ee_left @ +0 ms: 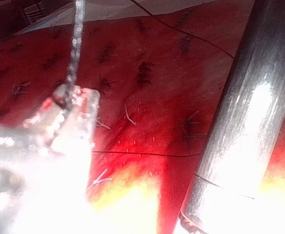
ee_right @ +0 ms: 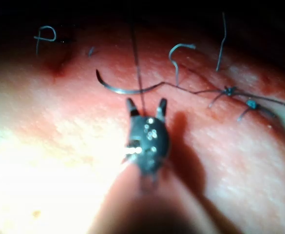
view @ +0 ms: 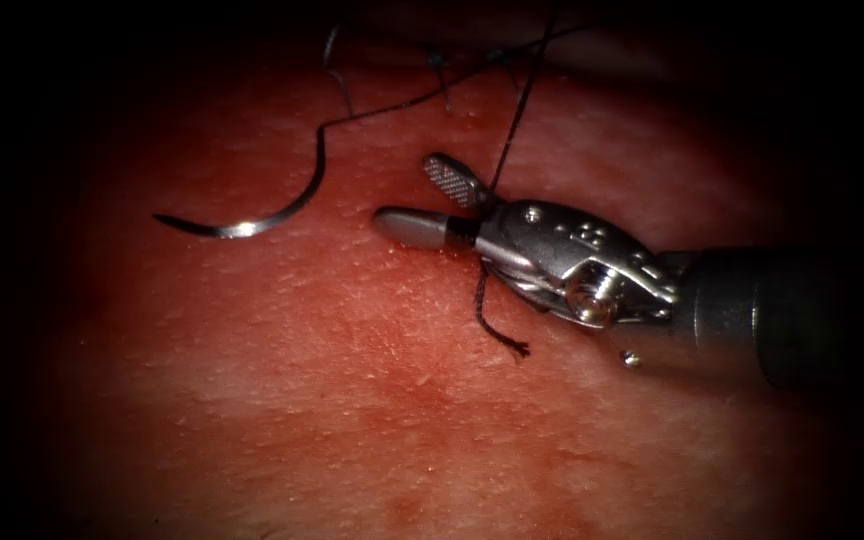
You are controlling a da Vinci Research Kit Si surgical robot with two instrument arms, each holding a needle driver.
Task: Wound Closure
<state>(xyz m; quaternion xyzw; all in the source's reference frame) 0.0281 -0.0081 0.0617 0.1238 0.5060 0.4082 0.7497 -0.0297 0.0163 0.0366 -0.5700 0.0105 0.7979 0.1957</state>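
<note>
Curved needle (view: 252, 222) lying free on tissue (view: 352, 400), thread (view: 512, 130) crossing right tool (view: 414, 200), jaws wide, left tool's grip unclear

Pale sheet (ee_left: 103, 12) (creased, far back)

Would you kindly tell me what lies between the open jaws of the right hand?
A strand of thread runs down between the open jaws of the right hand near their hinge; its frayed end shows below. The hand's body hides the stretch between. The needle lies free on the tissue.
</note>
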